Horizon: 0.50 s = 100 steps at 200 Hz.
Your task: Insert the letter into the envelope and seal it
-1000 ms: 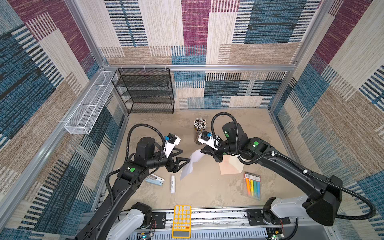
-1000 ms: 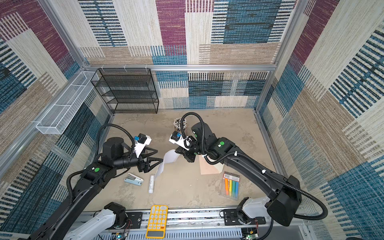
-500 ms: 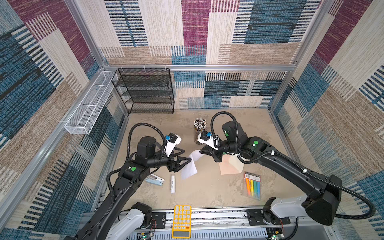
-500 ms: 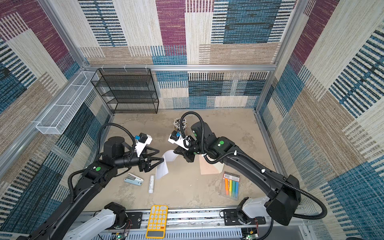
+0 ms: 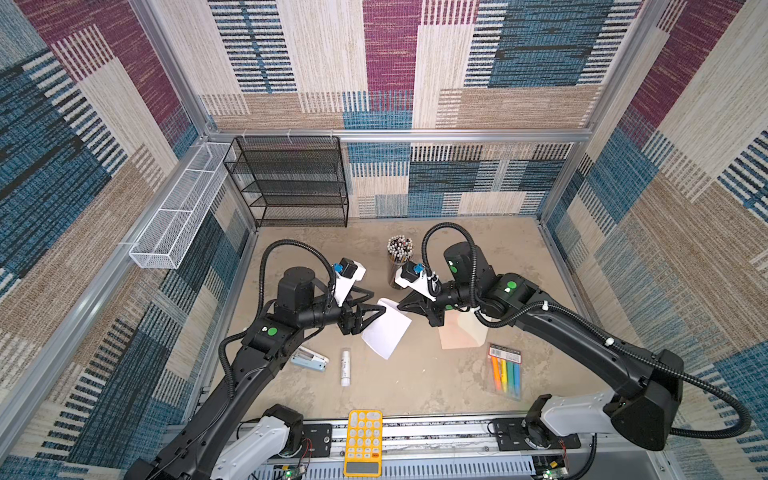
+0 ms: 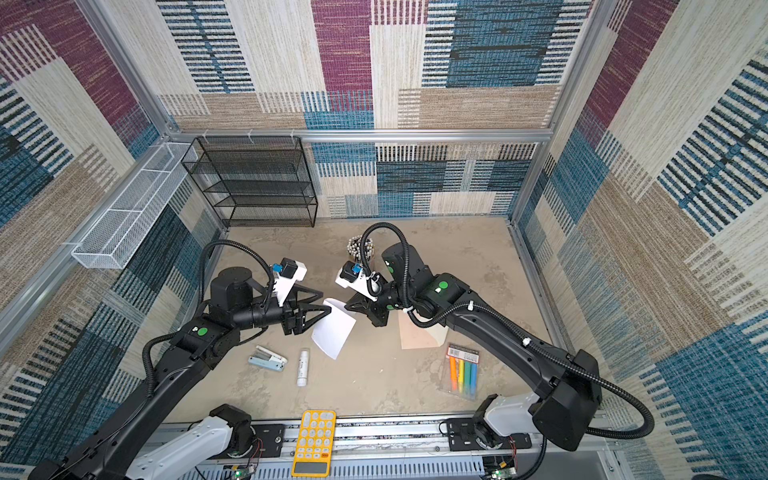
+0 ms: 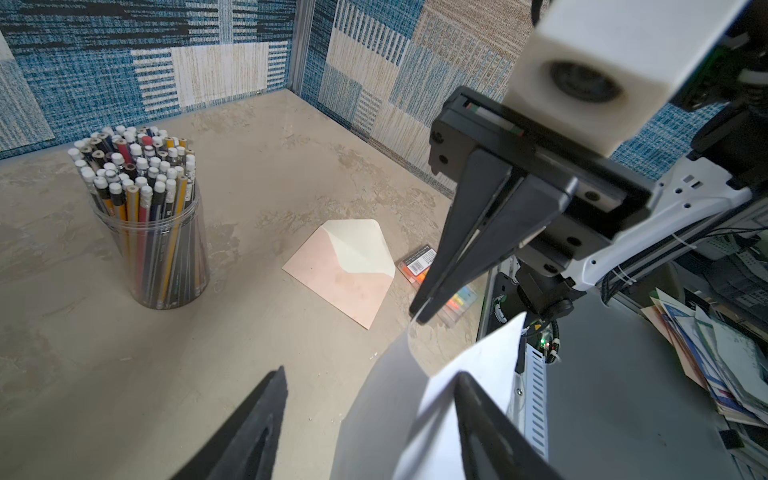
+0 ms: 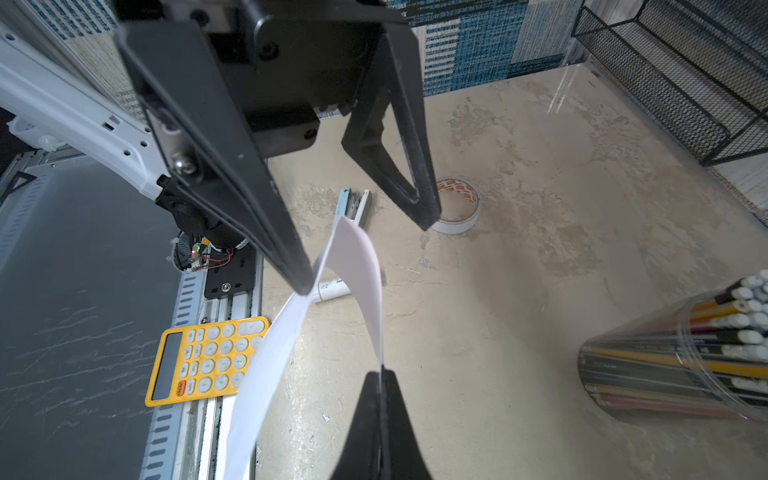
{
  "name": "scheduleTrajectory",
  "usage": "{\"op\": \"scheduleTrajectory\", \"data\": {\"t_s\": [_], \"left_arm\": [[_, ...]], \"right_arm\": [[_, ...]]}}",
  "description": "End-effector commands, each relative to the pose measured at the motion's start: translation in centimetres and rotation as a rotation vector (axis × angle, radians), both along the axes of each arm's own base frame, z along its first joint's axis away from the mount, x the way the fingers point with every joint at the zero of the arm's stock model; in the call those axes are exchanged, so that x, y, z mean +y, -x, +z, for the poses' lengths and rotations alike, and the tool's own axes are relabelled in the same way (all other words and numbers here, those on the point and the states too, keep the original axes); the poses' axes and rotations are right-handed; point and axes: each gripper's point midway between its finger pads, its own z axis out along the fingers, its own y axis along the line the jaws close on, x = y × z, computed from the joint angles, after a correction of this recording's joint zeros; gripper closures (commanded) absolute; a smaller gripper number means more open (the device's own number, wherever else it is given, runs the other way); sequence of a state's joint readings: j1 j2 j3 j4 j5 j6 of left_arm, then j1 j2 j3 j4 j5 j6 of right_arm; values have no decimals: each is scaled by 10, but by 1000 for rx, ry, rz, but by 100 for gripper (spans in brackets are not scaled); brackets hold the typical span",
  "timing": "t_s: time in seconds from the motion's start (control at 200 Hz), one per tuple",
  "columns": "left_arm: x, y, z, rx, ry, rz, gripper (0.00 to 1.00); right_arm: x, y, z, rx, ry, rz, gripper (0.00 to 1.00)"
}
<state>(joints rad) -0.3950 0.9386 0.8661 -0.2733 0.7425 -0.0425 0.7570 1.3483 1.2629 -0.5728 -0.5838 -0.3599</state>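
Between the two grippers, above the middle of the table, hangs the one letter [image 5: 386, 332] [image 6: 334, 330], a white sheet bowed into a curve. The right gripper [image 5: 399, 307] [image 8: 379, 374] is pinched tight on one edge of the letter. The left gripper [image 5: 379, 303] [image 8: 365, 255] has its jaws spread apart. In the right wrist view one of its fingers [image 8: 291, 266] touches the paper's face and the other stands clear. Whether the sheet's lowest corner reaches the table cannot be told.

The one envelope [image 7: 345, 278] [image 5: 461, 336] lies flat on the table on the right arm's side. Its pointed flap is open with the cream inner side up. In both top views the right arm covers part of it. It lies apart from the letter.

Just beside the envelope lies one clear pack of coloured highlighters [image 5: 505, 370]. One clear jar packed with pencils [image 7: 149, 232] [image 5: 400, 253] stands behind the right gripper, toward the back wall.

On the left arm's side lie:
- one pale blue stapler [image 5: 309, 359]
- one white glue stick [image 5: 345, 368]
- one roll of tape [image 8: 457, 208], seen only from the right wrist

One yellow calculator [image 5: 363, 440] rests at the front edge on the rail. One black mesh shelf [image 5: 291, 183] stands in the back corner. One white wire basket [image 5: 174, 220] hangs on the left wall.
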Motion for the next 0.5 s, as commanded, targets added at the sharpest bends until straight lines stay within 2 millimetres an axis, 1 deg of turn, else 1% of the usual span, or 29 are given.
{"op": "scheduleTrajectory", "data": {"t_s": [0.0,0.18,0.316,0.496], "left_arm": [[-5,1,11,-11,58,-24,36],[-9,5,12,4,81,-43,45],[-9,9,9,12,76,-52,50],[-8,15,1,29,49,-66,58]], "right_arm": [[3,0,4,3,-25,9,100],[2,1,3,5,-25,5,100],[1,0,2,0,-22,-5,100],[-3,0,3,-14,-25,-20,100]]}}
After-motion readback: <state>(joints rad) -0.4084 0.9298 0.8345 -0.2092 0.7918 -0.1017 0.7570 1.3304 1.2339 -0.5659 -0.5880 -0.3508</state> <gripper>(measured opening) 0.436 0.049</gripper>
